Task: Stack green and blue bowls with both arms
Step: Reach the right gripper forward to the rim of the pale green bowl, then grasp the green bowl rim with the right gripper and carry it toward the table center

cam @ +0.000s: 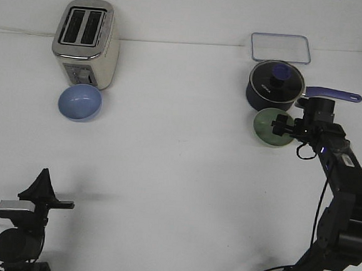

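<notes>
The light blue bowl (80, 102) sits upright on the white table, just in front of the toaster at the far left. The pale green bowl (266, 127) sits at the far right, right in front of the saucepan. My right gripper (283, 127) reaches over the green bowl's right rim and its black fingers cover part of the bowl. I cannot tell whether they are open or closed on the rim. My left gripper (42, 180) stands low at the near left with its tip pointing level, toward the back of the table. It looks shut and empty, far from both bowls.
A silver toaster (86, 43) stands at the back left, touching or nearly touching the blue bowl. A dark navy lidded saucepan (276, 86) with a purple handle (335, 94) stands behind the green bowl. A clear rectangular tray (280, 48) lies behind it.
</notes>
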You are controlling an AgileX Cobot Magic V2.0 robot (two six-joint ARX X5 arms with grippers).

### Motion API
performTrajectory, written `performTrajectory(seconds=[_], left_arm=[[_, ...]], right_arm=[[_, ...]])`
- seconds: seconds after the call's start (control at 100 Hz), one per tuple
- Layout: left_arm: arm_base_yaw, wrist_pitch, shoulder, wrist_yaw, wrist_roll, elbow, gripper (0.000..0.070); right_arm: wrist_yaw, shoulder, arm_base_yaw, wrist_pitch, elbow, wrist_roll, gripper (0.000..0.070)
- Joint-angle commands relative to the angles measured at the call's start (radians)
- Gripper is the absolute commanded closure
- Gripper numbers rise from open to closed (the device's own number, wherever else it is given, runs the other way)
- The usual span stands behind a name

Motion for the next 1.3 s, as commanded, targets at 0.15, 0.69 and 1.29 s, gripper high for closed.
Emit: performTrajectory(seconds=[0.15, 0.69, 1.29], left_arm=[[0.0, 0.01, -0.001, 0.004, 0.005, -0.019, 0.0685], [0.0, 0.01, -0.001, 0.004, 0.005, -0.019, 0.0685], [0.0, 0.011, -0.001, 0.004, 0.004, -0.019, 0.0685]], right_arm=[[-0.031, 0.058, -0.006, 0.018, 0.027, -0.033, 0.0668], [-0.219, -0.25, -0.002, -0.127, 0.066, -0.022, 0.07], [-0.266, -0.564, 0.562, 0.034, -0.406, 0.134, 0.07]])
